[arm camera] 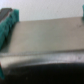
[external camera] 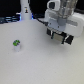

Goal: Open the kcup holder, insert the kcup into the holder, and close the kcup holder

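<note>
We see no readable writing anywhere, the kcup (external camera: 16, 45) sits alone on the white table (external camera: 35, 65) well apart from the gripper (external camera: 58, 38) hovering at the exterior view's right, and its jaws are open.

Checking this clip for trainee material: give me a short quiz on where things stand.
1. True or false: the gripper holds the kcup.
2. The kcup's top is: A red, B green, C blue.
3. Fill in: in the wrist view the green fingers sit at opposite edges, so the gripper is ____.

Key: 1 false, the kcup stands alone on the table, towards the exterior view's left of the gripper. 2 B. 3 open.
</note>
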Robot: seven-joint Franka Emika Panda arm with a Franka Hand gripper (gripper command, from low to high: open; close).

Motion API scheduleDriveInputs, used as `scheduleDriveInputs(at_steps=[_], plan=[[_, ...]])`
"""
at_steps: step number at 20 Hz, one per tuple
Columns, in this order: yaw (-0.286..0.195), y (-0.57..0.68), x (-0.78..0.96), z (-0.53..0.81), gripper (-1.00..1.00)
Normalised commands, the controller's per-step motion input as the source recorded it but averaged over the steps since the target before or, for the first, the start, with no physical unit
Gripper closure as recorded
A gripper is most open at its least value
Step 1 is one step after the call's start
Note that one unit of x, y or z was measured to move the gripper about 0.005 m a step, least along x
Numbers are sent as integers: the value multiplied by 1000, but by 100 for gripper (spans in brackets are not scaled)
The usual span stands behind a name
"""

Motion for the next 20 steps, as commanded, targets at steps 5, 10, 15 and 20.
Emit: scheduleDriveInputs(at_steps=[5,10,15,20], plan=[[61,-631,444,232,100],[56,-735,476,315,100],[25,-874,559,196,100],[17,-893,622,18,100]])
